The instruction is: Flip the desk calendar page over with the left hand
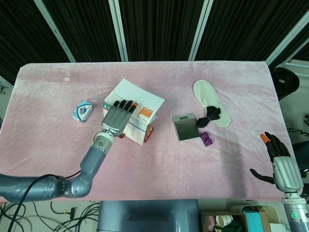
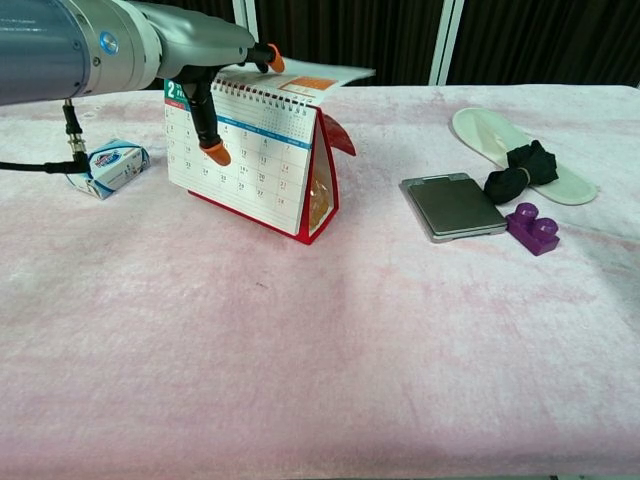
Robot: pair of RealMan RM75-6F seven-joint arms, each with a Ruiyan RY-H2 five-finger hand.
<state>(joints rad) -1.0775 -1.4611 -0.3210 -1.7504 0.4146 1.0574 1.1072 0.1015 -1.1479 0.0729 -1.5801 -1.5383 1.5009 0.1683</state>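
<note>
— Where's the desk calendar (image 2: 262, 168)?

— Left of table (image 1: 48, 145) centre; my left hand (image 1: 116, 119) lies flat on its lifted page (image 1: 140, 101), fingers together.

— The right?

— Right hand (image 1: 280, 162) at four o'clock, spread, holding nothing

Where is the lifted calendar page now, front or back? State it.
Swung past the spiral, tilting backward: the page extends behind the desk calendar, under the left hand.

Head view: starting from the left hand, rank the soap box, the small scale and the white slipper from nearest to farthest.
From the left hand:
1. Soap box, on the hand's outer side.
2. Small scale, towards the robot's right.
3. White slipper, beyond the scale.
</note>
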